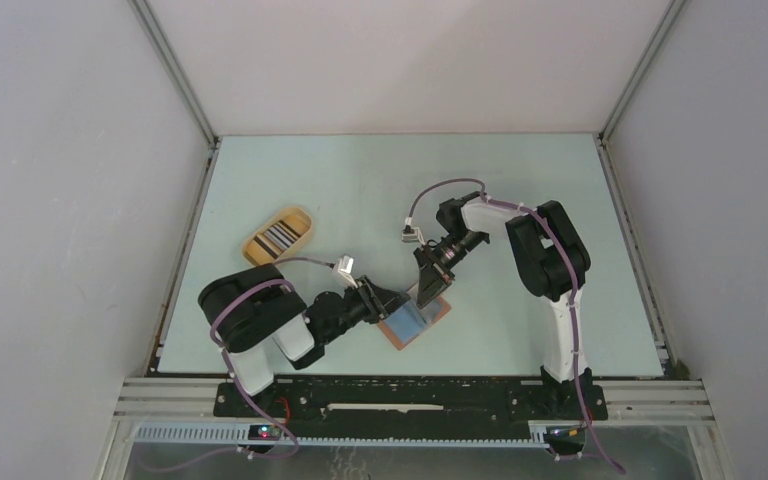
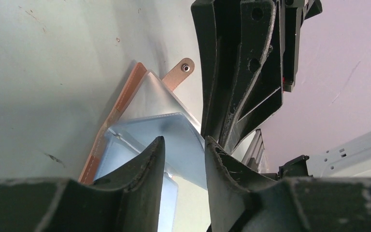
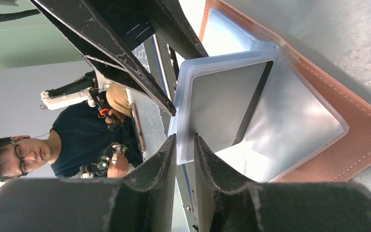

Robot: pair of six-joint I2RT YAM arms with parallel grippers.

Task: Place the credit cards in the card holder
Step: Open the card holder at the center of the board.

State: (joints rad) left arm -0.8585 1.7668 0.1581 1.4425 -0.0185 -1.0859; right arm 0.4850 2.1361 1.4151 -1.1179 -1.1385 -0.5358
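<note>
The card holder [image 1: 430,318] lies open on the table, reddish-brown outside with pale blue plastic sleeves [image 3: 270,125] inside; its snap tab [image 2: 179,72] points away. My right gripper [image 3: 184,141] is partly open around the edge of the raised sleeves, and a grey card [image 3: 222,106] shows through them. My left gripper [image 2: 182,142] is at the holder's left side with a gap between its fingers, a lifted sleeve [image 2: 169,130] just beyond the tips. In the overhead view the right gripper [image 1: 427,292] comes down from above and the left gripper [image 1: 388,303] comes in from the left. More credit cards [image 1: 280,235] lie in a yellow tray.
The yellow oval tray [image 1: 298,215] sits left of centre, behind the left arm. The two grippers are close together over the holder. A metal frame rail [image 1: 410,388] runs along the table's near edge. A person shows in the background of the right wrist view.
</note>
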